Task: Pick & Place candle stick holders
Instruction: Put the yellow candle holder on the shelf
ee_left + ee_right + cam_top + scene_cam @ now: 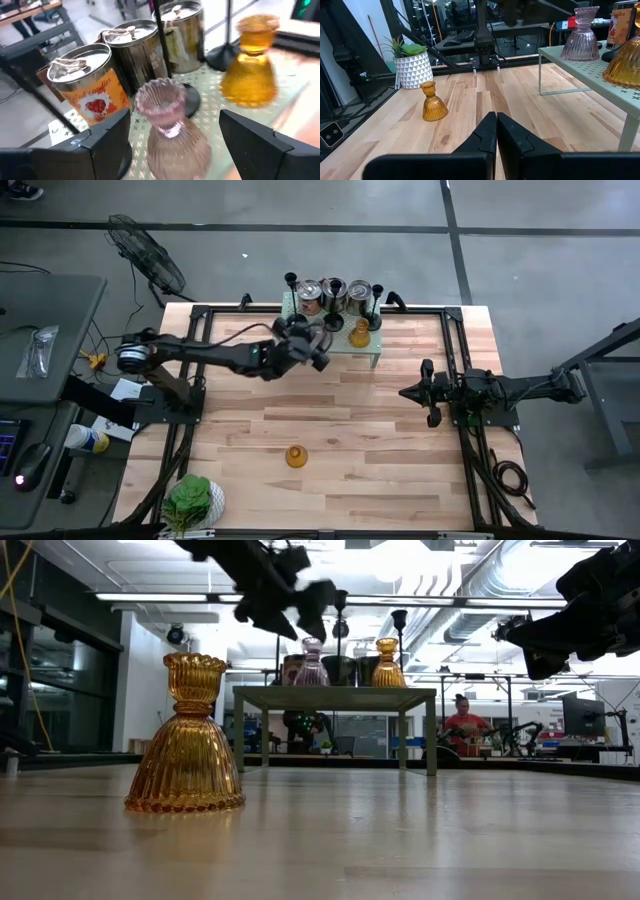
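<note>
One ribbed pink glass candle holder (167, 125) stands on the pale green shelf (372, 348) at the bench's far edge, between the left gripper's (175, 145) open fingers, untouched. Three wicked tins (87, 82) behind; one label partly reads "candles". Right gripper (496, 131) closed, empty.

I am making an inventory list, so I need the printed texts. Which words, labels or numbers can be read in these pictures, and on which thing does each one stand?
"candles": on the orange label of the nearest tin on the small shelf; the letters before it are blurred, and I cannot read them.
Labels on the other two tins: unreadable.
No other readable text.
</note>
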